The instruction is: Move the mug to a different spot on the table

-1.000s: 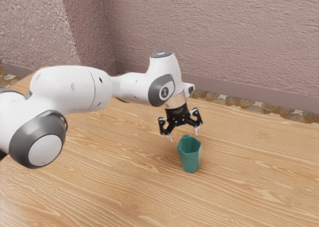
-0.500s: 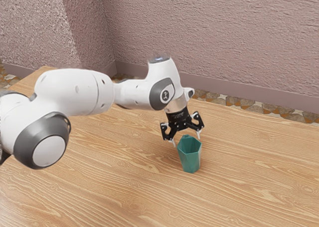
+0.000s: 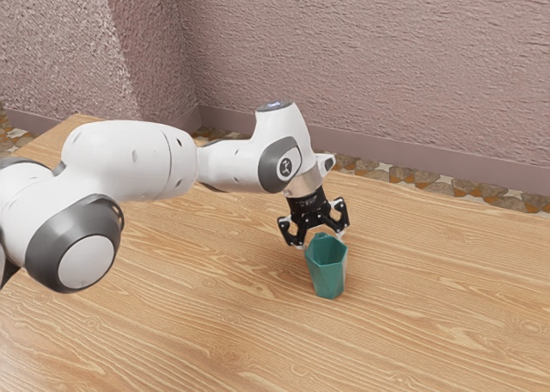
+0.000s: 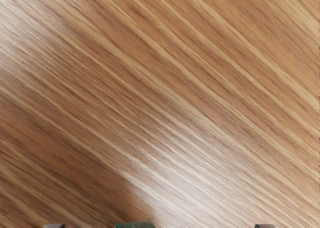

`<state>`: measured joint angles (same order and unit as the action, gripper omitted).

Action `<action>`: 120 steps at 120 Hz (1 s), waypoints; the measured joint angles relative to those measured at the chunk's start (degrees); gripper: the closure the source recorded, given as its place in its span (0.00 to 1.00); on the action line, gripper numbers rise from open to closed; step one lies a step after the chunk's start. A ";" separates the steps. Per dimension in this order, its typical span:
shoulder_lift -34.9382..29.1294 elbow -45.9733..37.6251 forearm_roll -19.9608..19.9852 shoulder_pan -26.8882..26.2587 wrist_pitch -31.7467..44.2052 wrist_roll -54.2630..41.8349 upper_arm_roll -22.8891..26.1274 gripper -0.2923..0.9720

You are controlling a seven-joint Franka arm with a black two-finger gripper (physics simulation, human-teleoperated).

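I count one mug point(image 3: 327, 267) and one gripper point(image 3: 319, 236). The mug stands upright on the table point(image 3: 172, 323), directly under the gripper. The fingers are spread wide and grip nothing, and their tips are behind the mug's far rim. The wrist view cuts the mug off to a thin green sliver point(image 4: 135, 225). Open wood surrounds the mug, and the table edges lie well apart from it.

Mug point(image 3: 327, 270) upright on table point(image 3: 172, 332), end effector point(image 3: 320, 237) just above its rim

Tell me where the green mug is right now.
In the exterior view, the green mug stands upright on the wooden table, slightly right of centre, just under the arm's open pincer.
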<state>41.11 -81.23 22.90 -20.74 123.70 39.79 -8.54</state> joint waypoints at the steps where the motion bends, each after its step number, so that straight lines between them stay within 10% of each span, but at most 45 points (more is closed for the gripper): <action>1: 0.00 0.00 0.03 0.00 0.01 -0.01 -0.01 0.41; 67: -0.02 0.00 0.19 0.00 0.11 -0.04 -0.06 0.69; 120: -1.20 -0.01 2.47 1.07 -0.65 0.36 0.00 0.71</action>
<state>39.91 -81.24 25.38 -19.68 123.04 40.16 -8.54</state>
